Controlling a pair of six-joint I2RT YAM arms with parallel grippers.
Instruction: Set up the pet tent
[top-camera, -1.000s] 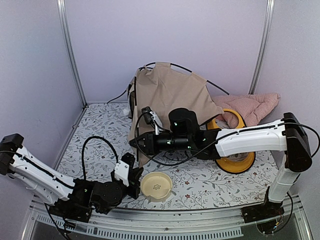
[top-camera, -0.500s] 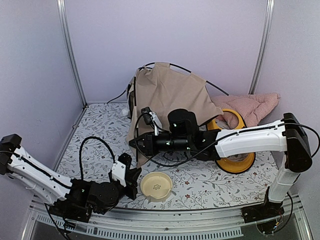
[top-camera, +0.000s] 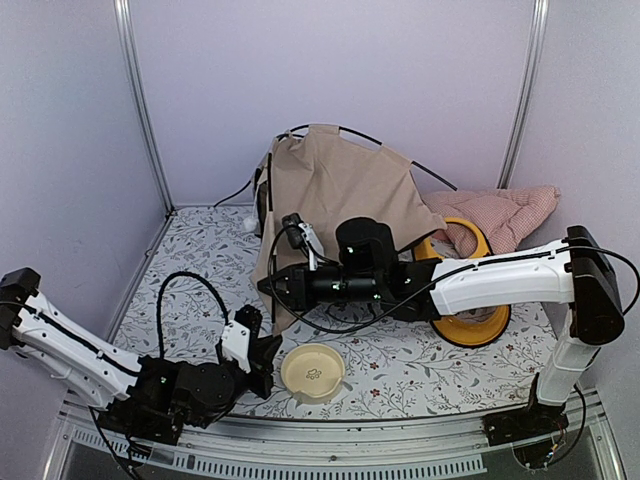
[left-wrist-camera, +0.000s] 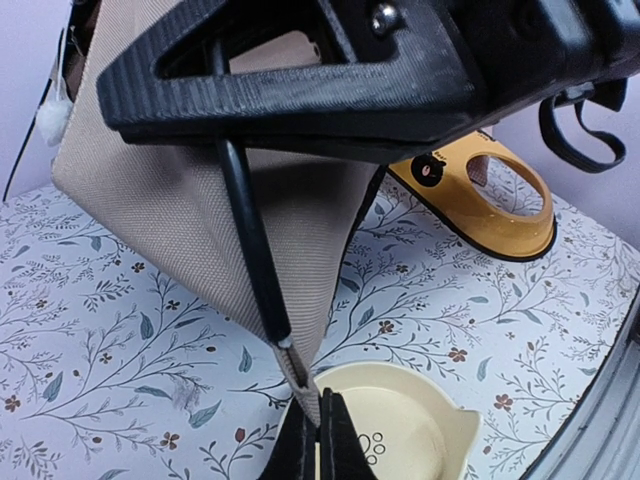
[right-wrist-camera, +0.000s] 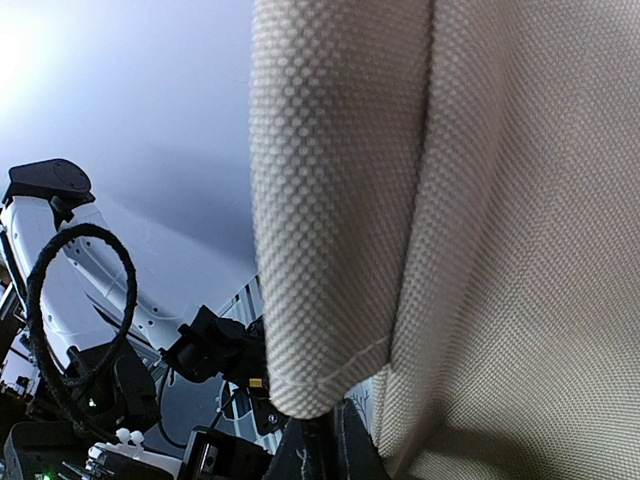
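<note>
**Top view:** The pet tent (top-camera: 340, 190) stands half-raised at the back and sags, w/ one thin black pole (top-camera: 400, 150) arching over its top. The right gripper (top-camera: 268, 287) reaches in from the right, its fingers against the tent's front-left edge. The left gripper (top-camera: 270, 348) sits just below and nearer, at the tent's lowest corner. A cream bowl (top-camera: 313, 372) lies just right of the left fingers. A yellow feeder tray (top-camera: 470, 328) and a pink checked cushion (top-camera: 510, 212) lie well right of both grippers, behind the right arm.

**Left wrist:** The left gripper (left-wrist-camera: 320, 445) has its fingers pressed together, and the tent (left-wrist-camera: 170, 210) corner tip runs down into the seam between them, so they pinch fabric. The pole (left-wrist-camera: 250, 230) comes down to end just above the fingertips. The right gripper (left-wrist-camera: 140, 105) is directly above, clamped across the pole and fabric. The bowl (left-wrist-camera: 400, 425) is just right of the fingers and the tray (left-wrist-camera: 480, 205) is farther right. A white pompom (left-wrist-camera: 50, 120) hangs far upper left.

**Right wrist:** The right gripper (right-wrist-camera: 320, 450) has its fingers narrow, closed on a folded hem of the tent (right-wrist-camera: 450, 200). Fabric fills the view above and to the right of them. The left arm (right-wrist-camera: 90, 285) is at left and below left, in clear view.
</note>
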